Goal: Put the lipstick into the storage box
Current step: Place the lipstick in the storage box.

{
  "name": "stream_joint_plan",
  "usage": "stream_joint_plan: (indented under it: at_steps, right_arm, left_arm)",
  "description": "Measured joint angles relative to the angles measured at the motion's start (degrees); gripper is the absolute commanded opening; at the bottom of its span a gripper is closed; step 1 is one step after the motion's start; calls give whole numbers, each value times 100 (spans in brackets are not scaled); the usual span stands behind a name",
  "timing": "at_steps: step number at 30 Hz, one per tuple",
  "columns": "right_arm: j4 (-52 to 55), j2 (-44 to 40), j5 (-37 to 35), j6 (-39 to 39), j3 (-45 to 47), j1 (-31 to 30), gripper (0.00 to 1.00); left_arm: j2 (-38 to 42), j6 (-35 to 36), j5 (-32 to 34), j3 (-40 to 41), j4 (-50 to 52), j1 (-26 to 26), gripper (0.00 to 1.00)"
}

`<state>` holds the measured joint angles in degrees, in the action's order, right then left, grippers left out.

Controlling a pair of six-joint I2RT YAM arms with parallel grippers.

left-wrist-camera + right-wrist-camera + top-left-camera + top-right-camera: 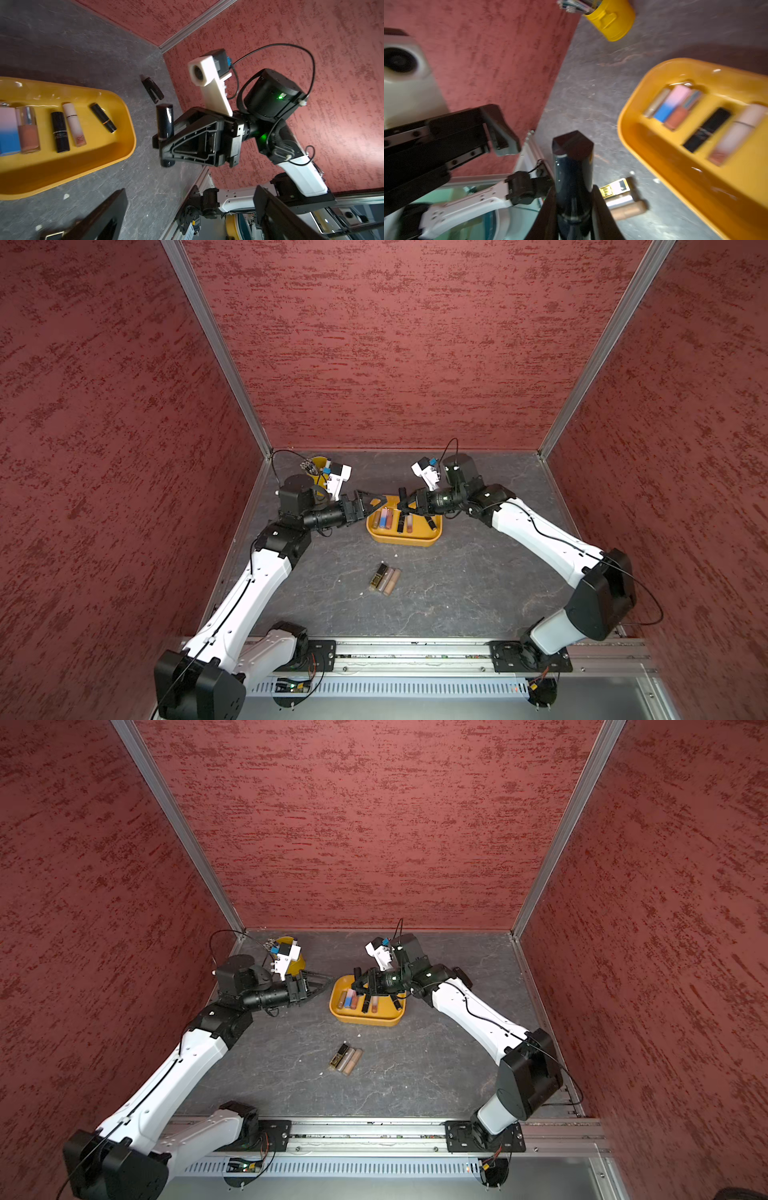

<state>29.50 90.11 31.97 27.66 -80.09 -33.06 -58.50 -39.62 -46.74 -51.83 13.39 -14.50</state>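
Observation:
The storage box (399,540) (365,1020) is a shallow yellow-orange tub on the grey table, with several lipsticks (390,520) lying side by side in it. My right gripper (405,508) (573,207) is shut on a glossy black lipstick (402,492) (357,974) (165,121) (572,166), which it holds upright over the box's back edge. My left gripper (380,502) (326,982) (190,190) stands open and holds nothing, just left of the box and facing the right gripper. Three more lipsticks (385,580) (346,1060) lie together on the table in front of the box.
A small yellow bucket with pens (318,468) (610,18) stands in the back left corner behind my left arm. A small dark tube (152,89) lies on the table beyond the box's end. Red walls close in the back and both sides.

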Motion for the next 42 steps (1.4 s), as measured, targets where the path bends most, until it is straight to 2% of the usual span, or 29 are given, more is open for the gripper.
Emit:
stream_joint_plan:
  at_steps: [6, 12, 16, 24, 42]
  right_arm:
    - [1174, 374, -1690, -570, -584, 15, 12]
    - [1657, 1054, -2391, -772, -728, 15, 12]
    - [1665, 1499, -2376, -772, -728, 44, 12]
    - [1482, 2212, -1950, -619, -739, 188, 12]
    - [1019, 3062, -1307, -337, -1040, 507, 13]
  left_arm:
    - [407, 431, 730, 313, 817, 4, 100]
    - [372, 673, 1351, 634, 1220, -66, 100]
    - [372, 811, 1781, 977, 1375, -238, 100]
    - [-122, 1154, 2269, 994, 1873, -310, 100]
    - [-531, 1276, 2214, 994, 1904, -483, 100]
